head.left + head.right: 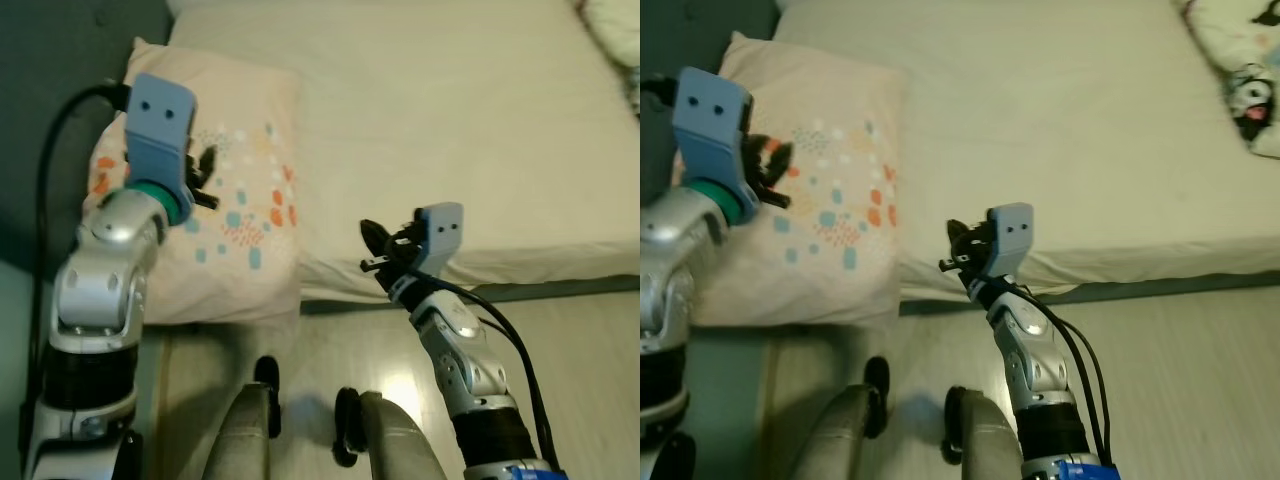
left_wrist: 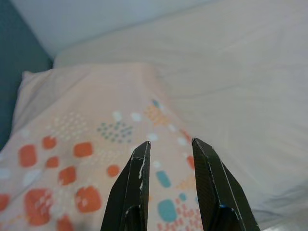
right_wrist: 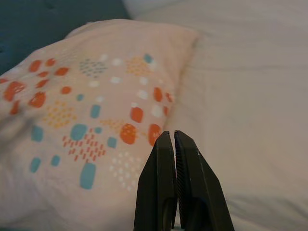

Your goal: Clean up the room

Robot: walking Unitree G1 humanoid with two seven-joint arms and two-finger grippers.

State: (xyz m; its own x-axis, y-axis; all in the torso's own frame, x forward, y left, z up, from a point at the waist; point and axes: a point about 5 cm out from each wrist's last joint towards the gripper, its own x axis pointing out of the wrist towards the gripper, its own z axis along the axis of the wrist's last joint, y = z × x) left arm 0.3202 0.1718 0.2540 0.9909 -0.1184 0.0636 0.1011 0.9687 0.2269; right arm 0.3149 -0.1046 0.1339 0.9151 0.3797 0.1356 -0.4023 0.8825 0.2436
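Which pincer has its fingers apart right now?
The left pincer, open above the patterned pillow; the right pincer is shut near the bed edge.

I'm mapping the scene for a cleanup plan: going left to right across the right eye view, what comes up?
Left end effector → patterned pillow → right end effector → bed → plush toy.

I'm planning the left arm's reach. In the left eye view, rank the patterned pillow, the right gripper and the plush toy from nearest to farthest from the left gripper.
1. Patterned pillow: directly under the left gripper, at the bed's left edge.
2. Right gripper: to its right, at the mattress's front edge.
3. Plush toy: far top-right corner of the bed.
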